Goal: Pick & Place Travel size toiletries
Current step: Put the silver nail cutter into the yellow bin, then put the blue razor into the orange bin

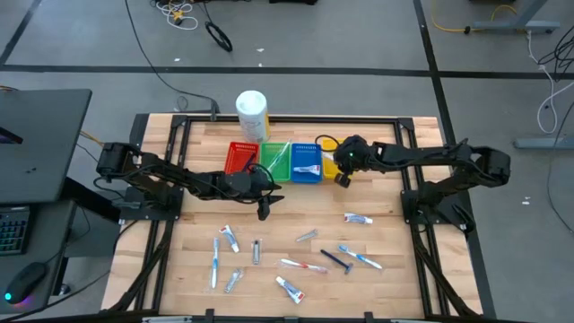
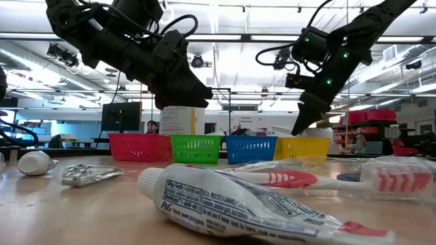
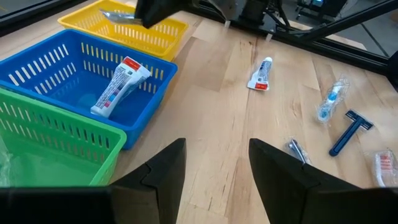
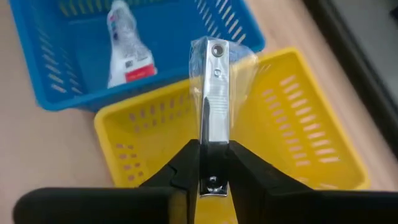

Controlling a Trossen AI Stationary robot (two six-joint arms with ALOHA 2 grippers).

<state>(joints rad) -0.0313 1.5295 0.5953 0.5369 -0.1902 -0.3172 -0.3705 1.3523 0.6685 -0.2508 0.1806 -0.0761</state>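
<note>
We see the wrapped nail clipper pinched at its near end by the right end effector, long axis pointing straight out over the yellow bin in the frame's centre. Left end effector hangs wide, empty.

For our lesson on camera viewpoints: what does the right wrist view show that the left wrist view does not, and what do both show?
Only the right wrist view: a close-up of the right tool pinching a wrapped nail clipper.
Only the left wrist view: the green bin, a blue razor, a white tube on the table.
Both: the held clipper, the blue bin holding a tube, and the yellow bin.
</note>
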